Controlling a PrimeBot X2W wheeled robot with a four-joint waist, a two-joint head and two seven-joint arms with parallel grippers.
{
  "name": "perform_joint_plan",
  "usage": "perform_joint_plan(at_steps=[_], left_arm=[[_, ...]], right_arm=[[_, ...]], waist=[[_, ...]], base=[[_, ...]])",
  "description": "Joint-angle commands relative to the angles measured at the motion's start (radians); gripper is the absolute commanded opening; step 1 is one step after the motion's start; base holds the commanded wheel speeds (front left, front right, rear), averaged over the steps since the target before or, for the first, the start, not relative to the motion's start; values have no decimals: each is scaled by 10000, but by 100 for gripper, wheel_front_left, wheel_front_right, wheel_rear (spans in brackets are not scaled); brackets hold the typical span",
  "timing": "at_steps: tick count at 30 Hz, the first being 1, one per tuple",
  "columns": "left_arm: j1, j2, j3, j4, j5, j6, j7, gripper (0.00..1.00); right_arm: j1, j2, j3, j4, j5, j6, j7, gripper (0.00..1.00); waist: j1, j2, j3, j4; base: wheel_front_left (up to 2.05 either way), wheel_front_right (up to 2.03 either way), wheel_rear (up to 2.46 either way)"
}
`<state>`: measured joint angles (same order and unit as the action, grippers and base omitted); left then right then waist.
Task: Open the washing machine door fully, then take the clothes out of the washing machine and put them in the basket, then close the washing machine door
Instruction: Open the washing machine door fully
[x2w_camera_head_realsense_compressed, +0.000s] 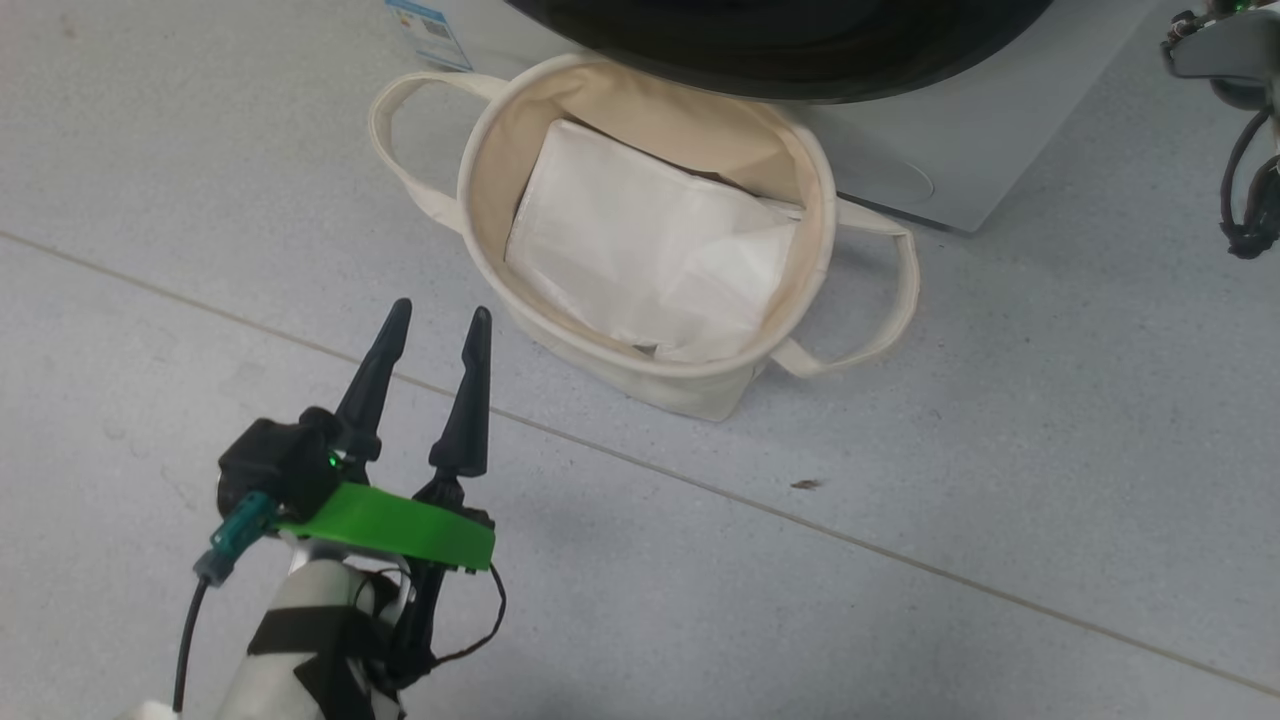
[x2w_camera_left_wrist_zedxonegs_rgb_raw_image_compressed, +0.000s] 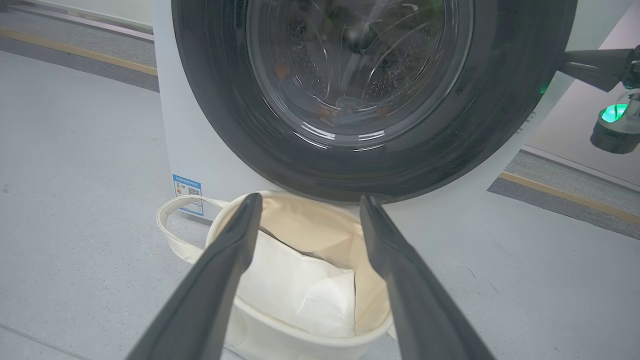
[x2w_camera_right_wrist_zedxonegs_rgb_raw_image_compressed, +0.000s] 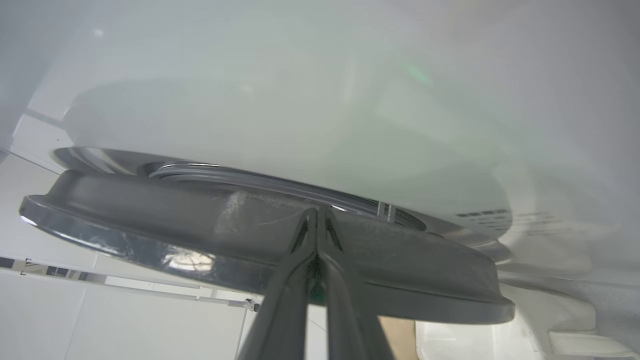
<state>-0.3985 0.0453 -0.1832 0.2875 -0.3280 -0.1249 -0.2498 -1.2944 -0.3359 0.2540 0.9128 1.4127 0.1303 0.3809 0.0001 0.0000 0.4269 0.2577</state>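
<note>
- Left claw (x2w_camera_head_realsense_compressed: 440, 308) hangs over the grey floor (x2w_camera_head_realsense_compressed: 900, 550), just short of the basket. Its fingers are spread wide and have hold of nothing.
- In the left wrist view, the left claw (x2w_camera_left_wrist_zedxonegs_rgb_raw_image_compressed: 310, 198) points at the basket rim and the washer beyond it.
- Basket (x2w_camera_head_realsense_compressed: 480, 200) stands upright on the floor, right against the foot of the washing machine and under the door. One loop handle sticks out on each side.
- White folded sheet (x2w_camera_head_realsense_compressed: 640, 240) lies tilted inside the basket. I see no blue fabric in there.
- Washing machine (x2w_camera_left_wrist_zedxonegs_rgb_raw_image_compressed: 200, 150) is a white box with a blue sticker (x2w_camera_left_wrist_zedxonegs_rgb_raw_image_compressed: 187, 192) low on its front.
- Door (x2w_camera_left_wrist_zedxonegs_rgb_raw_image_compressed: 500, 125) has a glossy black ring around bulging glass. In the right wrist view, the door (x2w_camera_right_wrist_zedxonegs_rgb_raw_image_compressed: 150, 215) stands a little off the white front panel.
- Right claw (x2w_camera_right_wrist_zedxonegs_rgb_raw_image_compressed: 316, 212) is closed, fingers pressed together and gripping nothing. Its tips sit on the door's grey back face, in the gap between door and panel.
- In the left wrist view, the right claw (x2w_camera_left_wrist_zedxonegs_rgb_raw_image_compressed: 590, 67) reaches to the door's outer rim.
- Clothes (x2w_camera_left_wrist_zedxonegs_rgb_raw_image_compressed: 325, 111) are inside the drum. Only a few orange-brown spots show through the glass, and the fabric itself is too dim to make out.
</note>
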Motion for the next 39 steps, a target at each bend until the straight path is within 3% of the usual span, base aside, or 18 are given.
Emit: perform_joint_plan(at_steps=[1, 10, 23, 30, 39], left_arm=[[-145, 132, 262, -249, -20, -56, -120, 100], [-250, 108, 176, -265, -82, -57, -120, 100], [-35, 144, 277, -71, -38, -57, -120, 100], [309, 284, 413, 14, -52, -57, -120, 100], [908, 514, 586, 194, -71, -57, -120, 100]], right_arm=[[-355, 131, 110, -306, 40, 4, -203, 0], [-598, 164, 417, -176, -82, 4, -806, 0], [382, 453, 964, -630, 888, 4, 1160, 0], [1344, 1025, 1497, -1084, 1197, 4, 2154, 0], [2863, 1998, 1840, -2075, 1449, 4, 1953, 0]], waist=[[-1, 0, 6, 13], [-1, 0, 216, 168], [-1, 0, -414, 29], [-1, 0, -1069, -193], [-1, 0, -2028, -249]], base=[[0, 0, 0], [0, 0, 0], [0, 0, 0], [0, 0, 0], [0, 0, 0]])
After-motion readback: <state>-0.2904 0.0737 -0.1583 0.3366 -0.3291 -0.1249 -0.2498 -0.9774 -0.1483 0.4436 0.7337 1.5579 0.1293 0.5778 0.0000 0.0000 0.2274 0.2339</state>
